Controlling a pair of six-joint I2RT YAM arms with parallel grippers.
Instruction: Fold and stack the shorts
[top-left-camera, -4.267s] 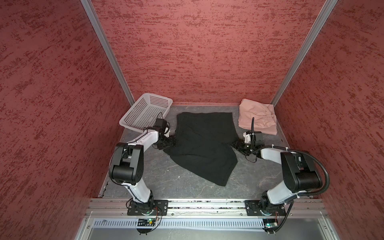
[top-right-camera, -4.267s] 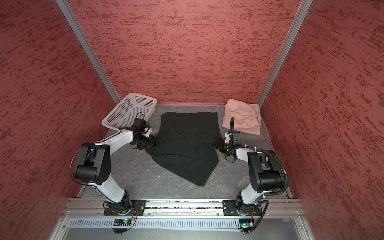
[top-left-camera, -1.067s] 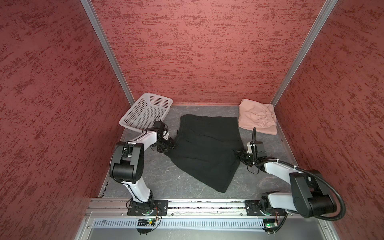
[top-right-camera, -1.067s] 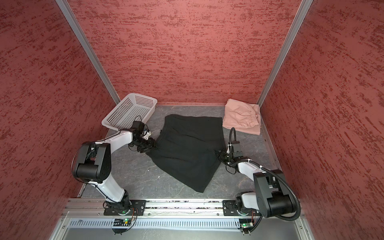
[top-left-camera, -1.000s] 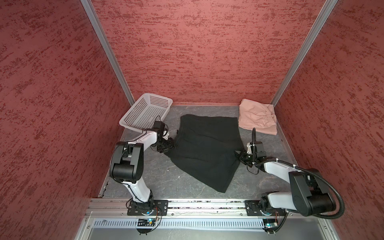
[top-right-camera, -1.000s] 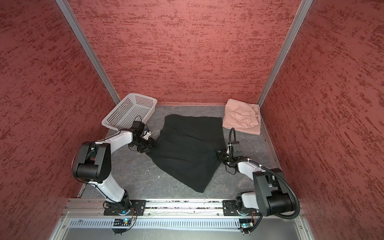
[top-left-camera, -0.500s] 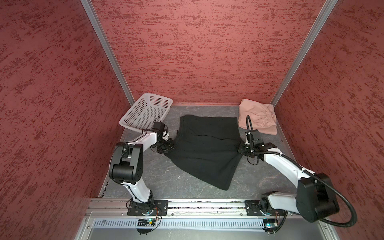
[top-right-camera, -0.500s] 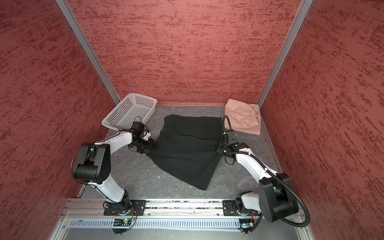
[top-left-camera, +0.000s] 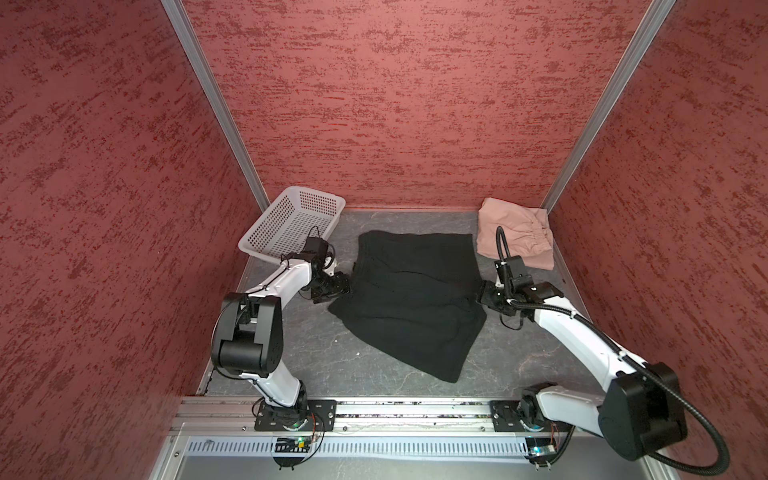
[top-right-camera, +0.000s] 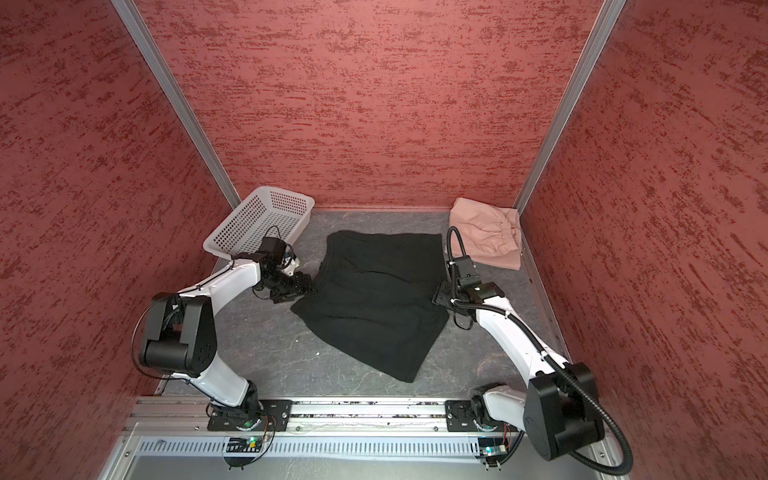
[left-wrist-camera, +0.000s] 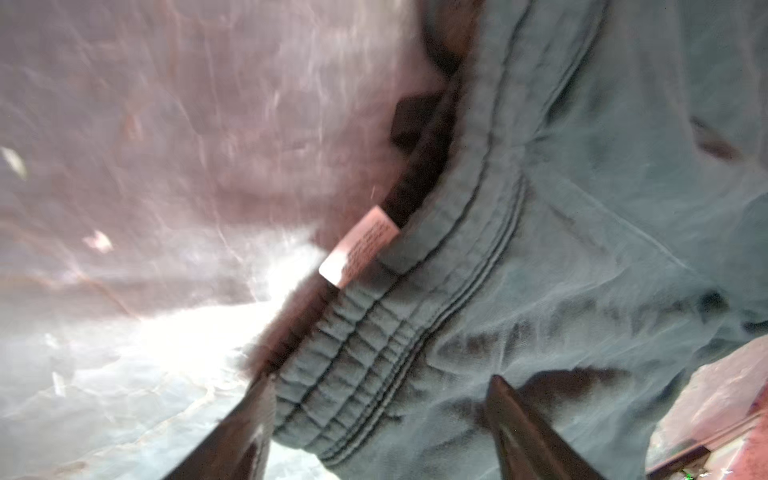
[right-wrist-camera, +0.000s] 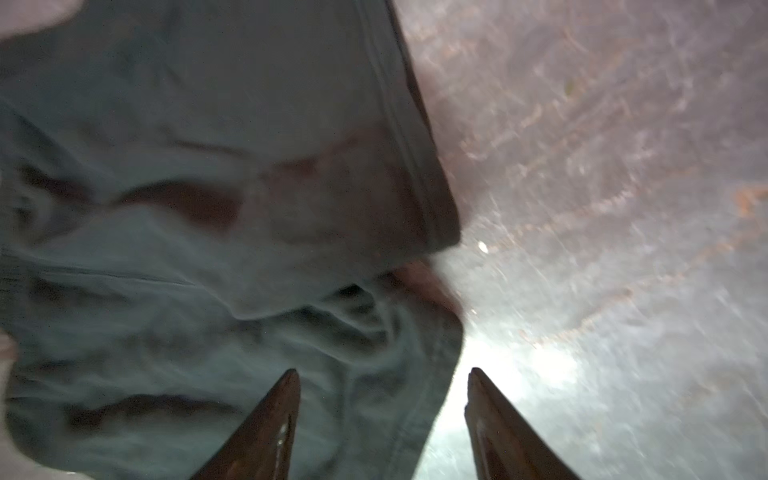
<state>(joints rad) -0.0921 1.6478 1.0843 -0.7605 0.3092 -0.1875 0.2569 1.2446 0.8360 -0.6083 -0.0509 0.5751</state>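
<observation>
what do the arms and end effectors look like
The left arm and right arm have white links, black joint housings and thin black cables; a ribbed black hose runs along the right. The left end effector and right end effector have dark tapered fingers.

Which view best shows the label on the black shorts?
Left wrist view: the label sits close up on the black shorts. Both top views show the shorts whole, label too small; right wrist view shows only cloth.
</observation>
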